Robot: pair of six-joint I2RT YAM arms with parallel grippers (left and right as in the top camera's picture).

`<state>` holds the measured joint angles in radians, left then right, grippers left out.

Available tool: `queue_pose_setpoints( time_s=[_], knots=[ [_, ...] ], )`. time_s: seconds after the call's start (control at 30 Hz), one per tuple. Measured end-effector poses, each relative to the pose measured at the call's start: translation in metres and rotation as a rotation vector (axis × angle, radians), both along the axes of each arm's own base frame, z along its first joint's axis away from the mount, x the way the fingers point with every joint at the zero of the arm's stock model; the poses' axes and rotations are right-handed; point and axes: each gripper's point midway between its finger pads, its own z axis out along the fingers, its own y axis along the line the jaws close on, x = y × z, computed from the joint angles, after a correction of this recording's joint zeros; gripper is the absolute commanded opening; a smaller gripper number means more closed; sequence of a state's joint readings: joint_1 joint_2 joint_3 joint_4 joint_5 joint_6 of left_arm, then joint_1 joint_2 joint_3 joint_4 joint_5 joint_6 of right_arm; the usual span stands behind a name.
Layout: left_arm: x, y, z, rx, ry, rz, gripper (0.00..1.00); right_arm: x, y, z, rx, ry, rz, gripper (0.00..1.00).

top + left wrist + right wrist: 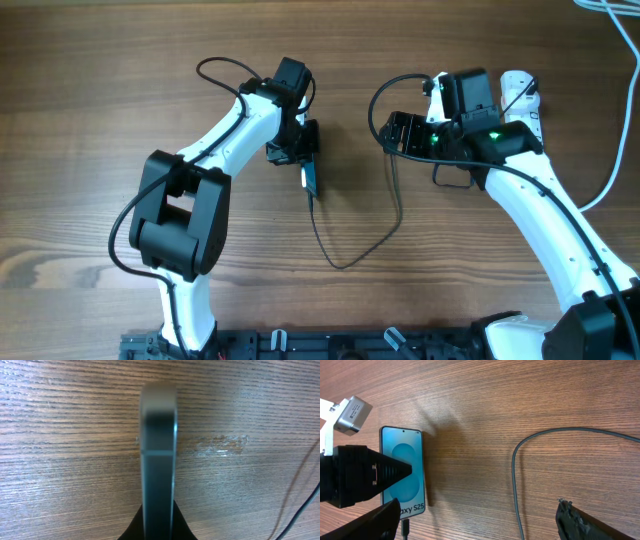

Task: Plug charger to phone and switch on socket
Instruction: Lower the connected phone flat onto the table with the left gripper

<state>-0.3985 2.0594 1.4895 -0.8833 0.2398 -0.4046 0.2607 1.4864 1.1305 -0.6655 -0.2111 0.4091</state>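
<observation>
My left gripper (306, 160) is shut on the phone (311, 180), which stands on its long edge on the wood. The left wrist view shows the phone (159, 455) edge-on between the black fingers (182, 527). From the right wrist its teal screen (402, 467) faces the camera. The charger's plug tip (405, 527) sits in the phone's bottom end. Its thin black cable (345, 262) loops across the table and up toward the white socket (520, 92) at the back right. My right gripper (400, 130) is open and empty, just left of the socket; the cable (516, 485) lies on the table below its fingers.
A thicker white cord (625, 130) hangs along the right edge of the table. The wooden tabletop (100, 150) has a scuff mark (222, 445) beside the phone. The arm bases stand at the front edge.
</observation>
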Motion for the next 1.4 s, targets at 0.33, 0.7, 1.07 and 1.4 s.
queue_pose_setpoints(
  time_s=[0.33, 0.7, 1.07, 1.4],
  knots=[
    [-0.001, -0.002, -0.002, 0.015, -0.004, -0.010, 0.23, 0.000, -0.001, 0.000, -0.003, -0.001, -0.002, 1.00],
    [0.000, 0.000, -0.003, 0.030, -0.014, -0.010, 0.26, 0.000, -0.001, 0.000, -0.003, -0.001, -0.002, 1.00],
    [0.010, -0.005, -0.001, 0.013, -0.055, -0.011, 0.26, 0.000, -0.001, 0.000, -0.003, -0.001, -0.002, 1.00],
    [0.011, -0.029, -0.010, -0.033, -0.126, -0.055, 0.28, 0.000, -0.001, 0.000, -0.003, -0.001, -0.002, 1.00]
  ],
)
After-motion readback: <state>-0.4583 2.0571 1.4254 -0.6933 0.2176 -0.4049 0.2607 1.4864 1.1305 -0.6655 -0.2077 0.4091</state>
